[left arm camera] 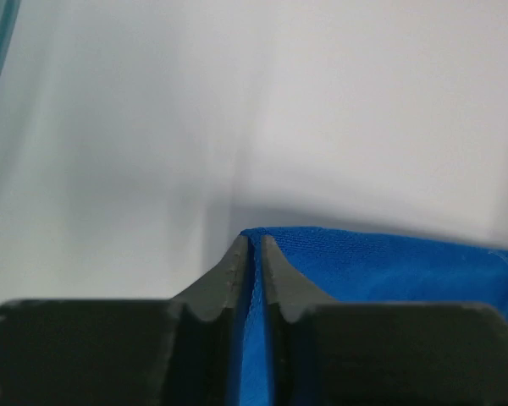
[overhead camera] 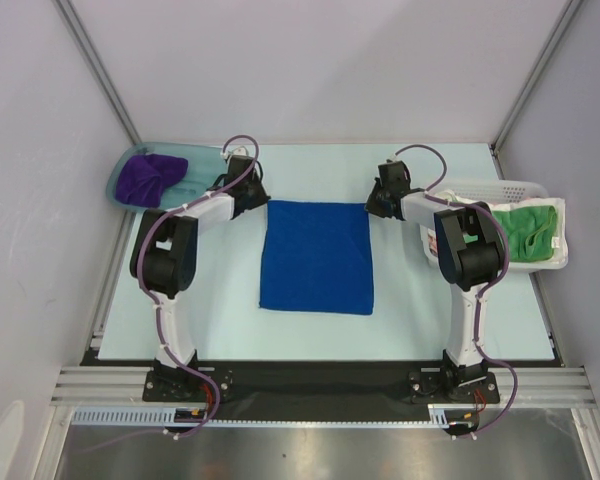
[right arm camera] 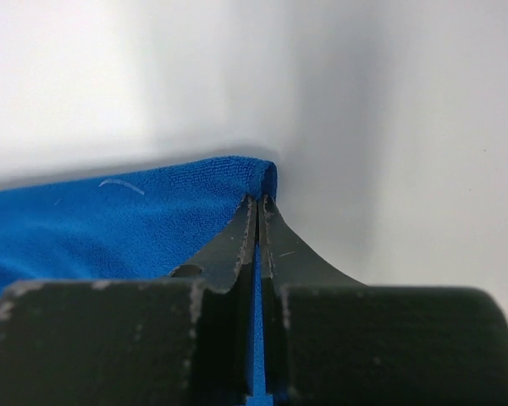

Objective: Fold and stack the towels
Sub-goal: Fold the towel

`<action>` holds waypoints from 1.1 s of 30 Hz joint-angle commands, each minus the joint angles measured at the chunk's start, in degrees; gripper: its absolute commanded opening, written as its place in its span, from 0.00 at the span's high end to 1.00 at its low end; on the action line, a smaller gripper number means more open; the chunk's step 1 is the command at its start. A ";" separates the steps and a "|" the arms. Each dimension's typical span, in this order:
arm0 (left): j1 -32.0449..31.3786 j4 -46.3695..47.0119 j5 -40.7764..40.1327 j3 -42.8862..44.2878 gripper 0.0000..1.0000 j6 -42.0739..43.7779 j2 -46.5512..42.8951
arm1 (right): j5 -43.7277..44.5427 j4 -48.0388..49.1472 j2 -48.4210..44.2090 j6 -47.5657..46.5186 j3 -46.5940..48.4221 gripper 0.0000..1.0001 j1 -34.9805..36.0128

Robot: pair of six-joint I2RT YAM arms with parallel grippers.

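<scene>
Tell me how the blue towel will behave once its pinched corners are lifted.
Probably floppy: the blue towel bunches where the right gripper pinches its corner, so it should drape when lifted. Likely light, since it lies thin and flat. Its fuzzy weave should resist slipping from the left gripper.

A spread towel [overhead camera: 316,257] lies flat mid-table [overhead camera: 410,320], between the two arms. The left gripper [overhead camera: 262,200] is at its far left corner, and the right gripper [overhead camera: 372,205] is at its far right corner. Far left — a tub [overhead camera: 205,162] with a second towel [overhead camera: 148,177] inside. Right edge — a basket [overhead camera: 505,188] holding a third towel [overhead camera: 528,230].
</scene>
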 commanded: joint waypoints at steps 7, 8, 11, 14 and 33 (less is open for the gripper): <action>0.89 2.26 -0.73 1.39 0.52 2.38 -0.87 | 1.68 2.14 -1.48 -0.48 -0.47 0.75 -0.63; 0.81 1.56 -0.82 2.09 0.52 2.55 -0.61 | 1.77 2.14 -1.48 -0.66 -0.29 0.73 -0.63; 0.80 -1.87 -0.39 5.26 0.54 3.08 1.67 | 2.04 1.88 -1.57 -1.10 0.32 0.65 -0.63; 0.80 -2.32 1.28 6.22 0.56 3.26 2.91 | 1.07 1.35 -0.87 -1.54 1.11 0.65 -0.63; 0.80 -12.51 5.33 15.72 0.61 6.07 11.96 | 2.29 -1.90 2.91 -5.66 5.86 0.67 1.12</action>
